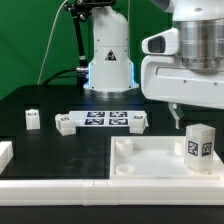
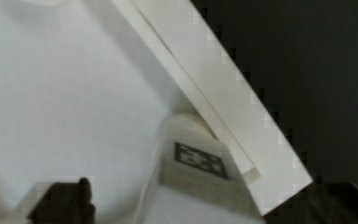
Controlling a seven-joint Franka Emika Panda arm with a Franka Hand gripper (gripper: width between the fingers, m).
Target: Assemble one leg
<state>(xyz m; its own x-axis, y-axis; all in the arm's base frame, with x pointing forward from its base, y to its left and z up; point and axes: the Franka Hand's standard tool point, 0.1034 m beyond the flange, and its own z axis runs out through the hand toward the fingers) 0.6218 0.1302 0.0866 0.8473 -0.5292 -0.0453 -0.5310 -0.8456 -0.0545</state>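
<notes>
A leg [image 1: 200, 147], a small white block with a black-and-white tag, stands upright inside the white tray [image 1: 150, 172], close to the wall on the exterior view's right. My gripper [image 1: 177, 117] hangs just above it, centred over it, and does not touch it. In the wrist view the leg [image 2: 204, 150] stands against the tray wall [image 2: 202, 70]. One dark fingertip [image 2: 62, 200] shows well off to its side, so my gripper [image 2: 202, 208] is open and empty. Whether the leg sits in a socket I cannot tell.
Three more legs [image 1: 33, 119], [image 1: 67, 123], [image 1: 139, 121] lie on the black table beside the marker board [image 1: 105, 119]. The robot base [image 1: 108, 60] rises behind them. Another white part [image 1: 5, 155] lies at the exterior view's left edge.
</notes>
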